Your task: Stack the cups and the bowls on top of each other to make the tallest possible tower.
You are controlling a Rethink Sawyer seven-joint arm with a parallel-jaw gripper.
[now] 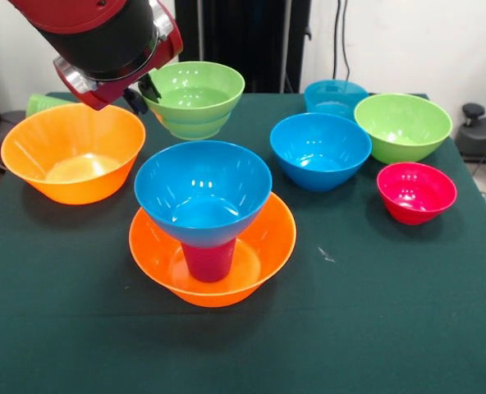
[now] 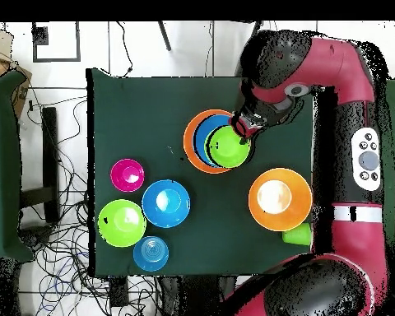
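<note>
The tower stands at the table's middle: a wide orange bowl (image 1: 213, 254) (image 2: 190, 141) holds the purple-magenta cup (image 1: 208, 261), and a blue bowl (image 1: 203, 190) (image 2: 202, 138) sits on the cup. My gripper (image 1: 149, 89) (image 2: 244, 130) is shut on the rim of a lime green bowl (image 1: 195, 98) (image 2: 228, 146), held in the air. In the overhead view that bowl hangs over the tower. A second orange bowl (image 1: 72, 152) (image 2: 280, 198) sits apart, and the light green cup (image 1: 42, 103) (image 2: 297, 234) is just behind it.
Four loose bowls are grouped on one side: a blue bowl (image 1: 320, 150) (image 2: 165, 202), a teal one (image 1: 335, 97) (image 2: 151, 253), a lime green one (image 1: 403, 125) (image 2: 122, 222) and a small red-pink one (image 1: 416, 191) (image 2: 127, 174). A dark green cloth (image 1: 374, 312) covers the table.
</note>
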